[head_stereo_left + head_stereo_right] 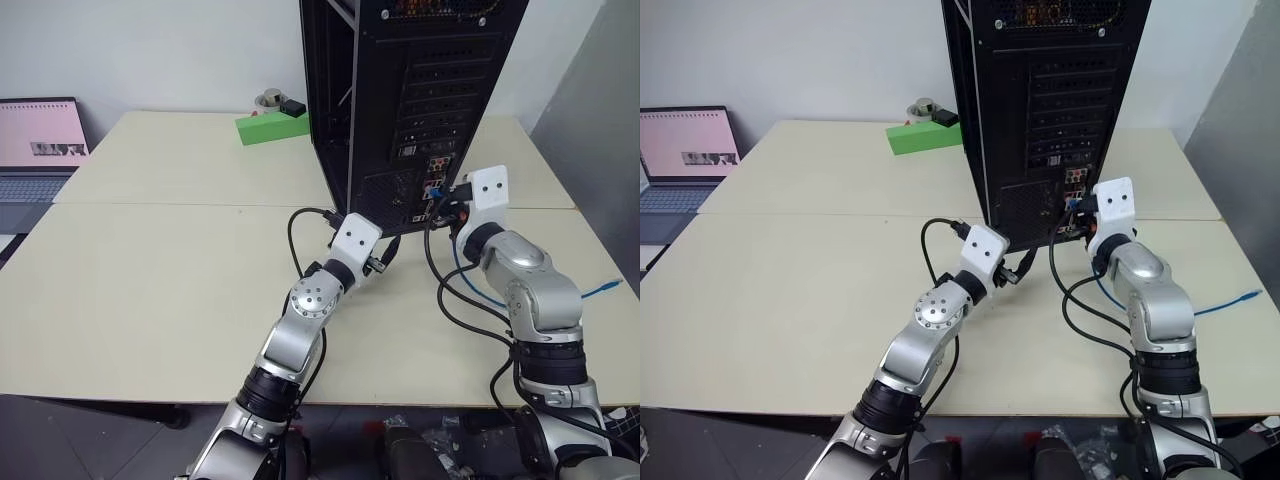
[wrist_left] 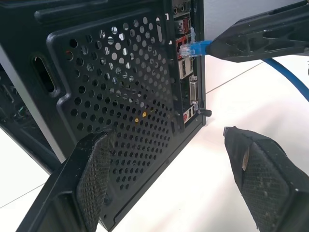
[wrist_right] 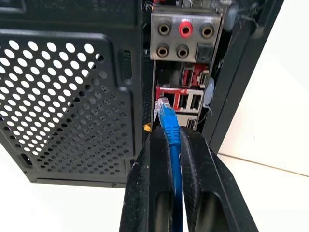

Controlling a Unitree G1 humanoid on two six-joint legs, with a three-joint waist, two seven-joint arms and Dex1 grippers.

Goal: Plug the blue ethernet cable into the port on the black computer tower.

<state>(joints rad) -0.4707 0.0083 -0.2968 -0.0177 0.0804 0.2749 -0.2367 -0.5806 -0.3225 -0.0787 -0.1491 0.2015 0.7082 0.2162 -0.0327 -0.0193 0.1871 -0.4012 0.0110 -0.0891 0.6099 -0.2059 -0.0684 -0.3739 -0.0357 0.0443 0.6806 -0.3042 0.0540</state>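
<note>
The black computer tower stands upright at the back of the table, its rear panel facing me. My right gripper is shut on the blue ethernet cable just behind its clear plug. The plug's tip rests at the mouth of the port, in the red-framed connector cluster low on the panel; most of the plug is still outside. The cable's other end trails over the table on the right. My left gripper is open and empty, near the tower's bottom corner by the perforated grille.
A green box with small items on it lies behind the tower to the left. A laptop sits at the far left. Black robot wires loop over the cream table between my arms.
</note>
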